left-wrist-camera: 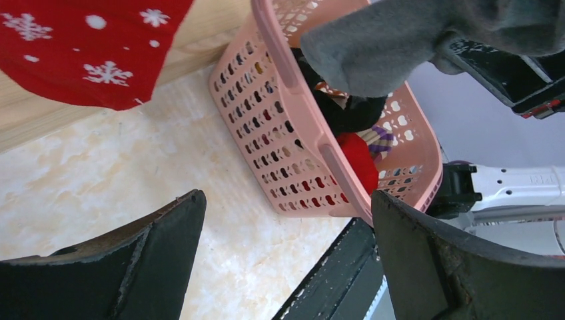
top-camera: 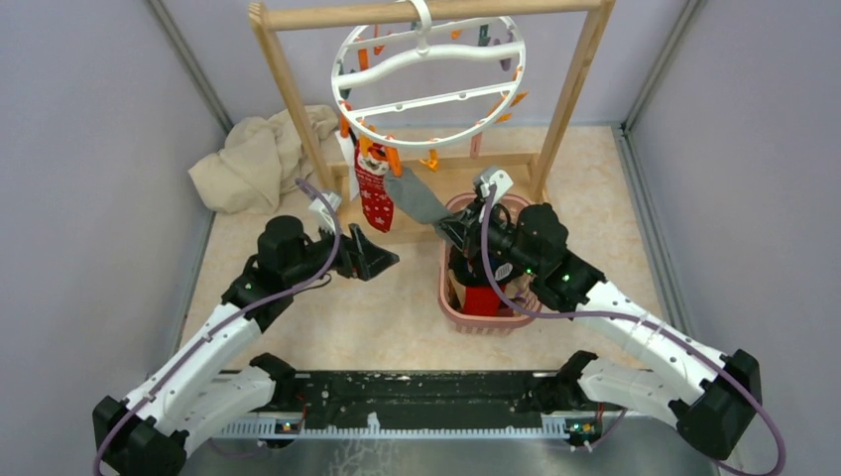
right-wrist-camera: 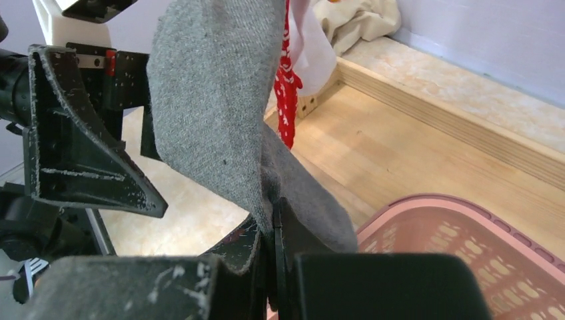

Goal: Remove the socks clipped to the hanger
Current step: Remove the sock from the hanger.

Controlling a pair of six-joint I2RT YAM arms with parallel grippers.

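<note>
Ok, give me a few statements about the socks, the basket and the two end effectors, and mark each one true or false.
1. The right end effector is shut on the grey sock. True.
2. The left end effector holds the red sock. False: it is open and empty, and the red sock hangs from the hanger.
3. The pink basket is empty. False: red and black fabric lies inside.
4. A beige cloth lies at the back-left corner. True.
</note>
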